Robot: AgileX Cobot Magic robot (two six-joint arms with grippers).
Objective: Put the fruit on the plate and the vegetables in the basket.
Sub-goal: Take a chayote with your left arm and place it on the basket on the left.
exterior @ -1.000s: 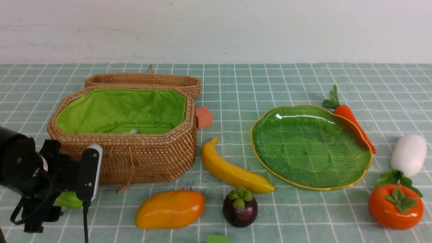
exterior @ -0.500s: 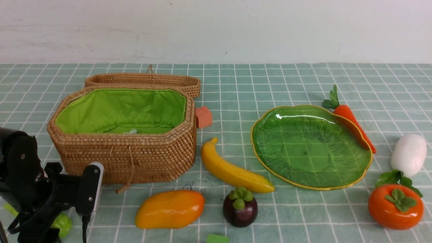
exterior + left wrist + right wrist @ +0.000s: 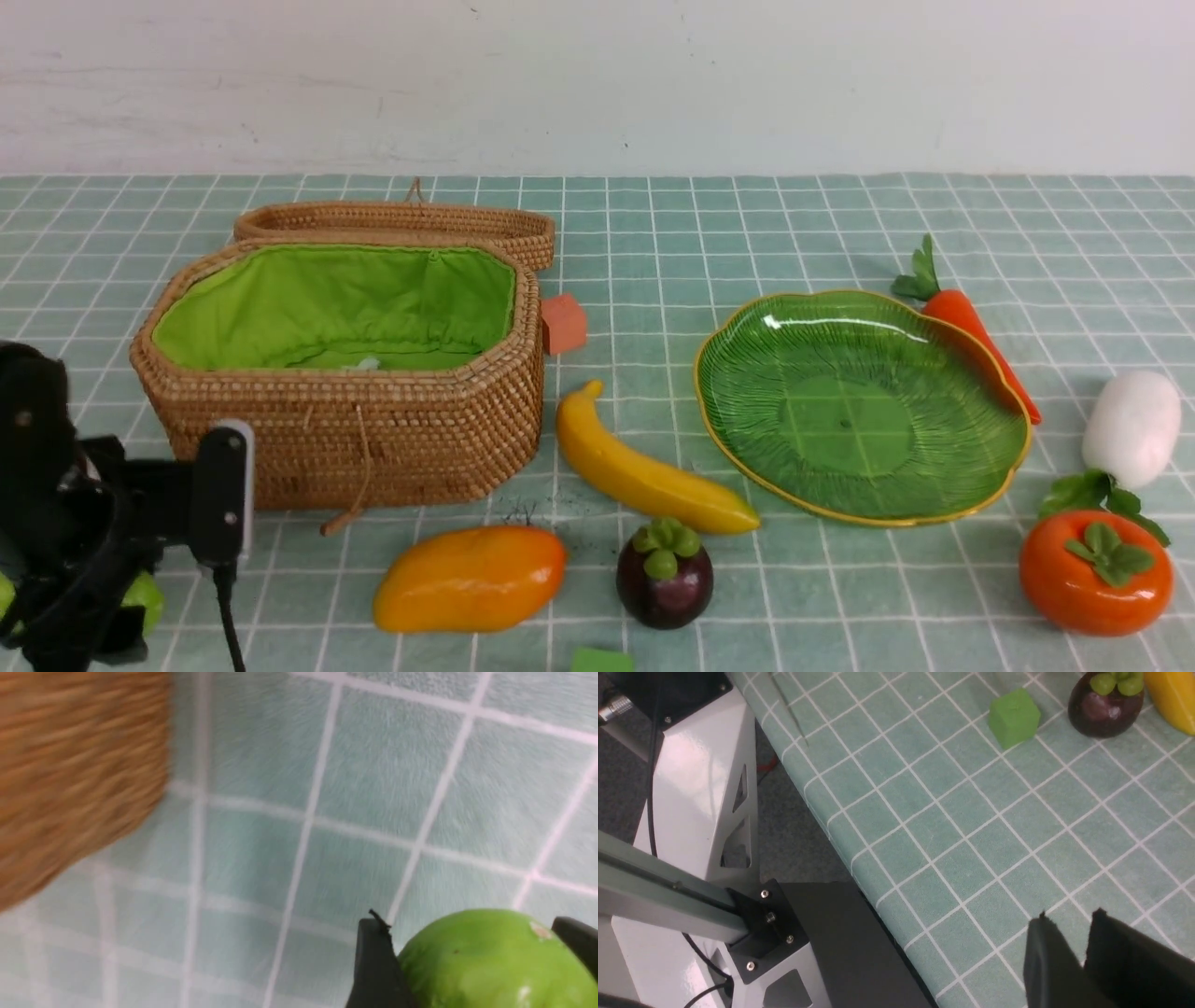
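Left wrist view: the bumpy light-green gourd [image 3: 500,966] sat pinched between the two black fingers of the left gripper [image 3: 476,947], over the checked cloth and near the woven wall of the basket [image 3: 373,439]. Front view: the left arm [image 3: 93,523] hung low at the near left corner, beside the open basket's near-left side. Banana [image 3: 644,471], mango [image 3: 471,579] and mangosteen [image 3: 665,579] lay on the cloth left of the plate [image 3: 859,411]. The carrot [image 3: 980,336] lay just beside its far right rim; radish [image 3: 1131,427] and persimmon [image 3: 1094,571] lay farther right. Right wrist view: the right gripper [image 3: 1071,933], fingers pressed almost together, hovered by the near table edge, near a green block [image 3: 1014,717].
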